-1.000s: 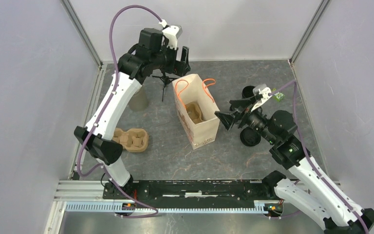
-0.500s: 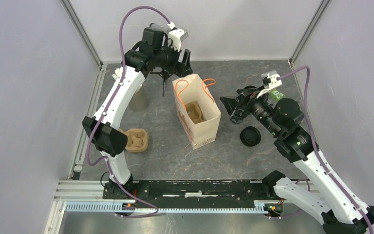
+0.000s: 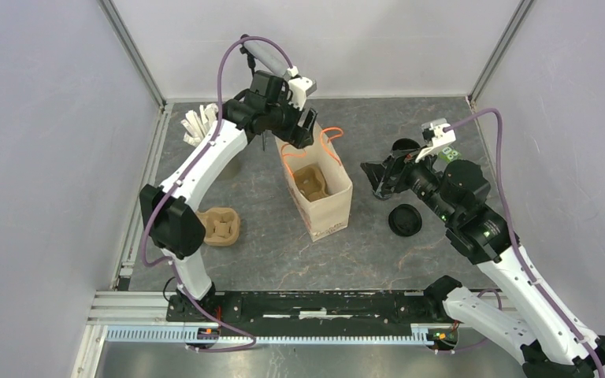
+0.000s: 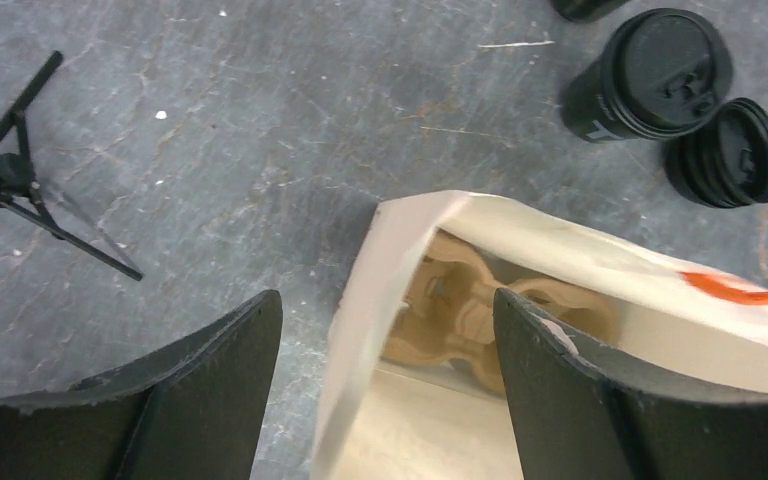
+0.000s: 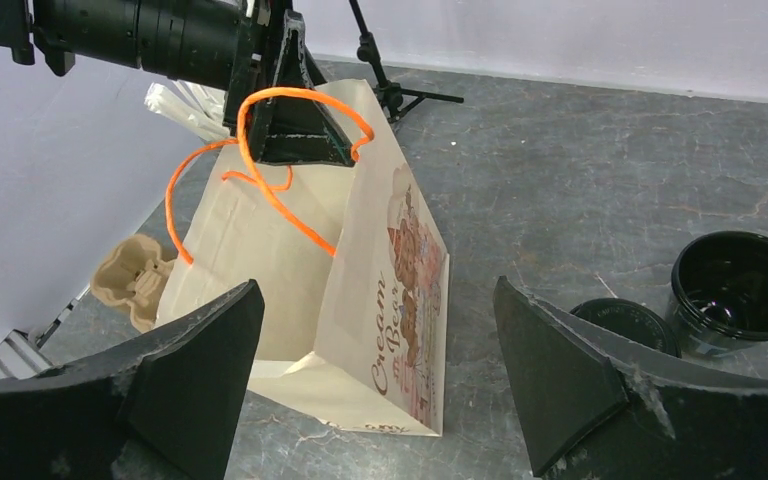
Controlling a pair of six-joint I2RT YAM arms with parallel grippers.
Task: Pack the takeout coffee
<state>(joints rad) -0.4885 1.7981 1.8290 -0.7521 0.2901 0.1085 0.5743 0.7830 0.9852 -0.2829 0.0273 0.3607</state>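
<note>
The brown paper bag (image 3: 327,206) stands open in the middle of the table, with orange handles and a cardboard cup carrier (image 3: 311,181) inside. My left gripper (image 3: 303,134) is open and astride the bag's far wall (image 4: 365,300), one finger outside and one over the opening. The black lidded coffee cup (image 3: 402,150) stands right of the bag. In the left wrist view the cup (image 4: 650,75) touches a black lid (image 4: 725,152). My right gripper (image 3: 374,179) is open and empty, between the bag and the cup. In its own view (image 5: 378,288) it faces the bag (image 5: 380,270).
A round black lid (image 3: 405,220) lies flat near my right arm. A second cardboard carrier (image 3: 220,226) sits at the left. The grey cup of white sticks (image 3: 199,124) stands at the far left. A small black tripod (image 4: 20,185) stands behind the bag. Walls close in three sides.
My left gripper has moved down onto the bag's far rim. My right gripper has pulled back from the bag's side toward the black cup.
</note>
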